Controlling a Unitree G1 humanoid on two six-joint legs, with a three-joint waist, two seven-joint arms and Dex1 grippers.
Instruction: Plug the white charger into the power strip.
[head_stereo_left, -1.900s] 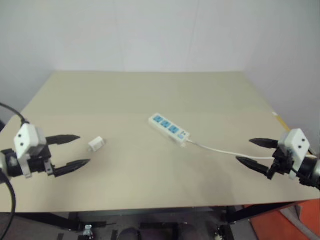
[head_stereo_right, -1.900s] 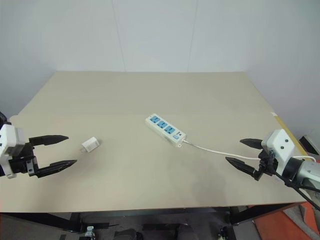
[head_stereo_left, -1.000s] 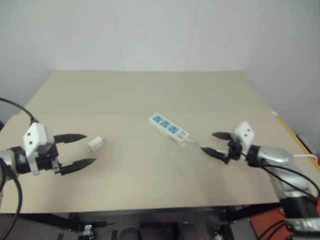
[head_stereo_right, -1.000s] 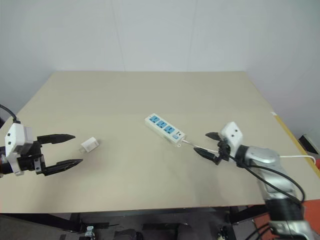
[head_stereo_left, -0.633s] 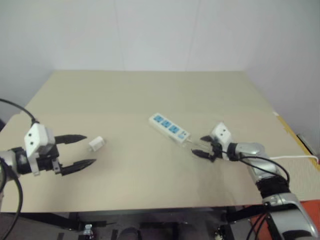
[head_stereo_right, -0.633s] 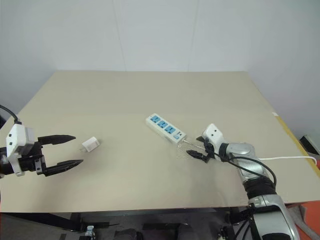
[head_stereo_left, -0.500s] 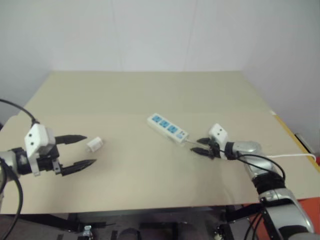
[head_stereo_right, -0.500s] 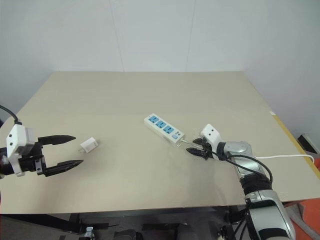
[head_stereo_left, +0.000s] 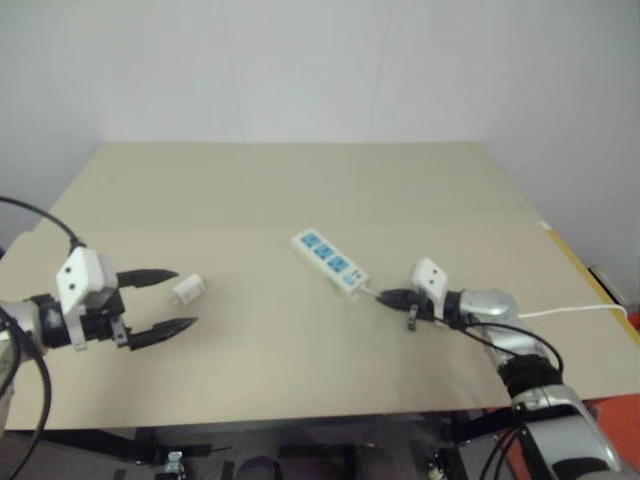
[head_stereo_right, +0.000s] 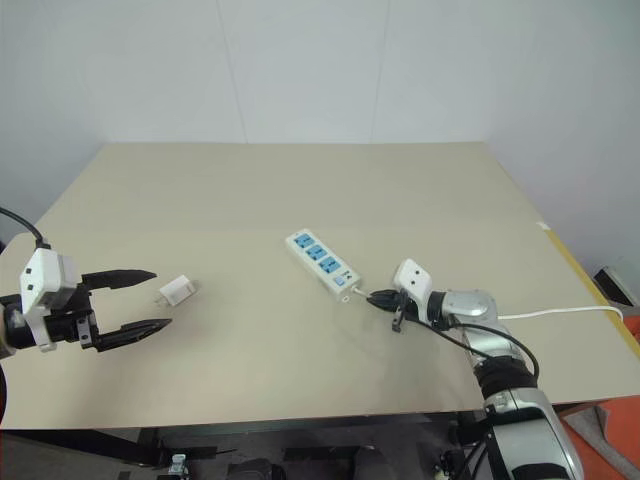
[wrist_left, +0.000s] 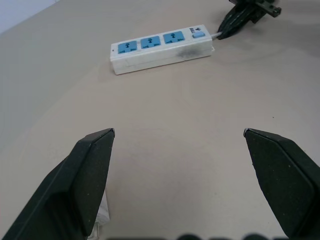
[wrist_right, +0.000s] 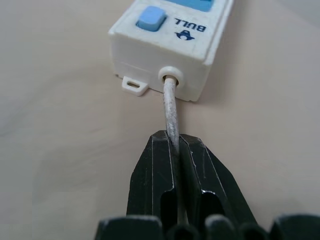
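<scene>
The power strip (head_stereo_left: 328, 262), a white bar with three blue sockets, lies slantwise at mid-table. Its thin white cord (wrist_right: 170, 107) leaves the switch end. My right gripper (head_stereo_left: 386, 296) is shut on that cord just behind the strip, and the right wrist view shows the fingers (wrist_right: 155, 170) clamped around the wire. The white charger (head_stereo_right: 177, 291) lies on the table at the left. My left gripper (head_stereo_right: 163, 297) hovers open just short of it, with nothing between its fingers. In the left wrist view the charger (wrist_left: 104, 216) peeks out beside one finger.
The cord (head_stereo_left: 570, 310) trails off over the right table edge. The beige table (head_stereo_left: 300, 180) stands against a white wall.
My right gripper moved left along the cord to the strip's switch end and shut on the cord. The strip slid slightly left. The left arm crept slightly toward the charger, which stayed put.
</scene>
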